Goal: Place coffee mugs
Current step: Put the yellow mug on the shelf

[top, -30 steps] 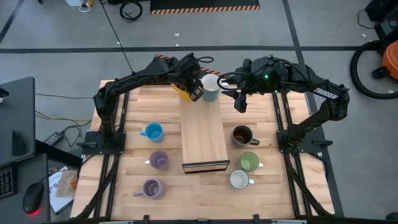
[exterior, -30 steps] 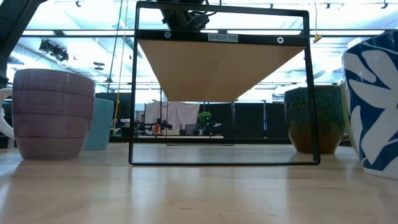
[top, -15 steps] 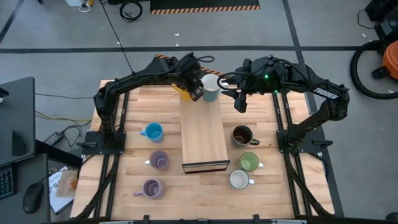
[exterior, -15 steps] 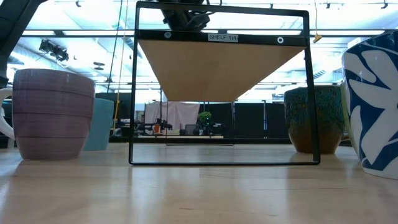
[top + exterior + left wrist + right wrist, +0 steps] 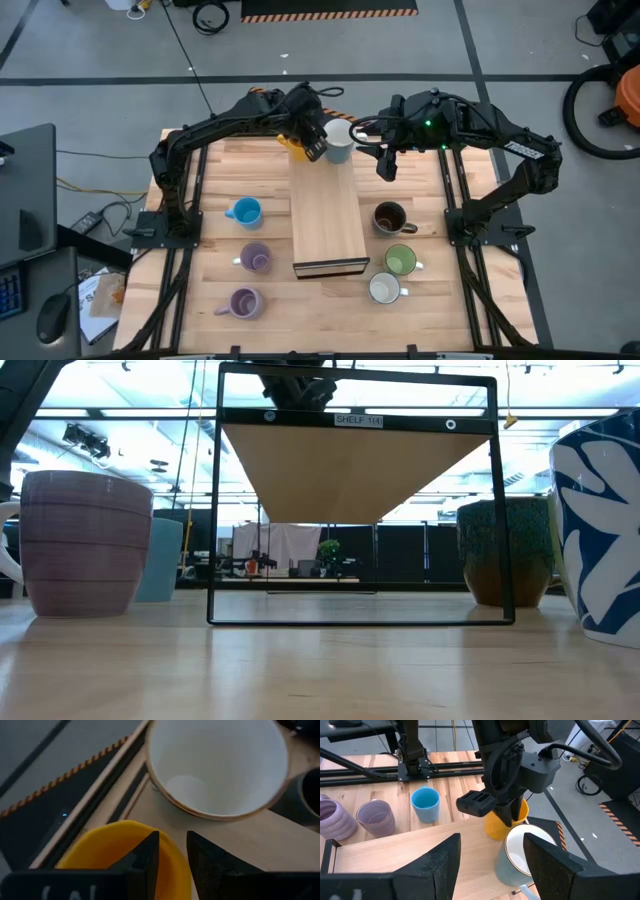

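The orange mug (image 5: 496,826) is at the far left corner of the wooden shelf board (image 5: 326,215), with my left gripper (image 5: 308,148) part open around its rim. Whether its base rests on the board I cannot tell. A white mug (image 5: 338,140) stands beside it on the board's far end. My right gripper (image 5: 386,168) hovers open just right of that end, touching nothing. On the table to the board's left stand a light blue mug (image 5: 245,211) and two lavender mugs (image 5: 256,258) (image 5: 245,302). To its right stand a dark brown (image 5: 389,217), a green (image 5: 400,261) and a white mug (image 5: 384,289). My left gripper straddles the orange mug's rim wall (image 5: 176,851) with its two fingers, one finger (image 5: 147,857) inside the cup and the other (image 5: 210,865) outside. The fingers slant down from the table's left and far side. The mug sits upright.
The board is the top of a black-framed shelf (image 5: 355,510) in the table's middle. Black arm frames (image 5: 175,215) (image 5: 480,225) run along both table sides. In the low view a lavender mug (image 5: 85,540) and a white mug with a blue pattern (image 5: 600,530) loom close.
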